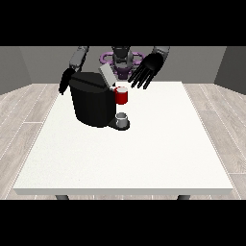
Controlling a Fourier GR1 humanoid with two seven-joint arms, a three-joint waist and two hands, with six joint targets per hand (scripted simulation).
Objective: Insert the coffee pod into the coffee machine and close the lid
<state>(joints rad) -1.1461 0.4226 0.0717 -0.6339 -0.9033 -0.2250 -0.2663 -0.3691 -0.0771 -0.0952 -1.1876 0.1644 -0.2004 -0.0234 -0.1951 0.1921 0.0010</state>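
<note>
The robot hand at the view's right (147, 72) hovers with fingers spread beside the coffee machine (93, 103), its lid (106, 75) raised; the coffee pod does not plainly show; closing calls for pressing the lid down squarely.

No text, label or number can be read anywhere.

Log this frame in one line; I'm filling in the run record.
machine: lid up | red thing at the machine | grey thing at base | hand at the view's right: open, raised | hand at the view's left: behind machine
</note>
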